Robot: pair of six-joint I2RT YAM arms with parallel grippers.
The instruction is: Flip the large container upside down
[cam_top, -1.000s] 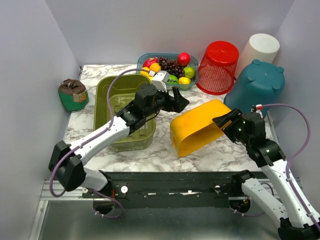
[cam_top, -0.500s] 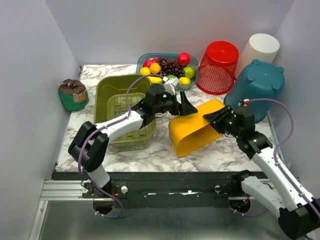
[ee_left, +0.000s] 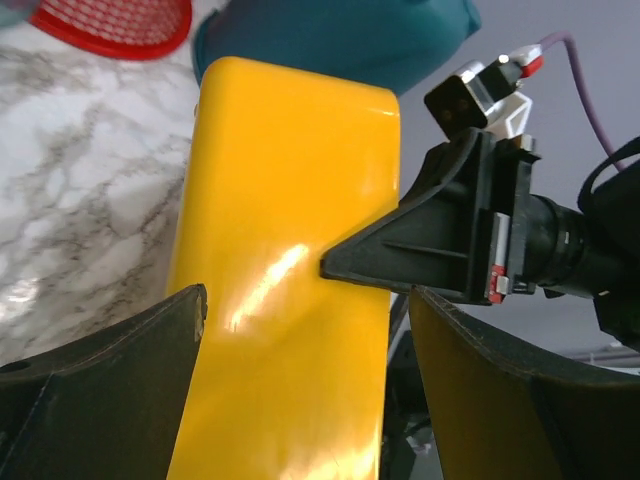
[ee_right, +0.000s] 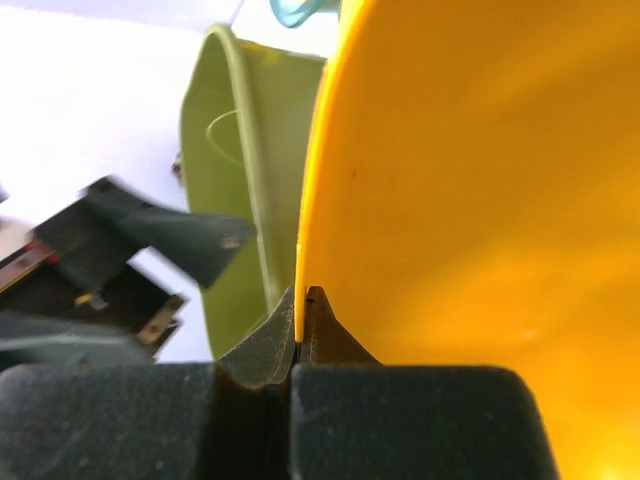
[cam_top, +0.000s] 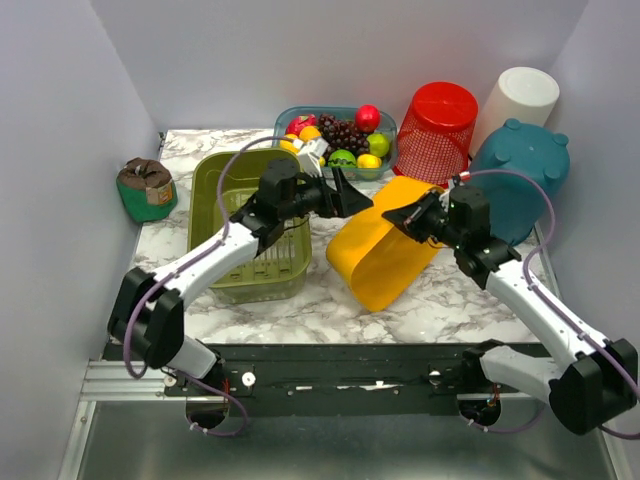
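Yellow bin (cam_top: 385, 255) sits in the middle of the table (cam_top: 450, 300), tipped on its side with its open mouth to the front and right. It is between the green tub (cam_top: 230, 180) and the teal tub (cam_top: 520, 165). The teal tub is upside down at the right, just behind the right arm. The green tub stands open side up on the left. Behind them a red basket (cam_top: 440, 120) is upside down, next to a white bin (cam_top: 525, 95) in the back corner. A clear tray (cam_top: 385, 125) at the back holds toy fruit. A small green tin (cam_top: 147, 190) sits at the far left; its label is too small to read.

The right gripper (cam_top: 405, 217) is closed tight on the thin edge of the yellow bin's wall. Its wrist view shows both fingers (ee_right: 265, 345) pinching that edge. The left gripper (cam_top: 350, 195) is spread wide and holds nothing. It hangs just beside the bin's back end, and I cannot tell if it touches
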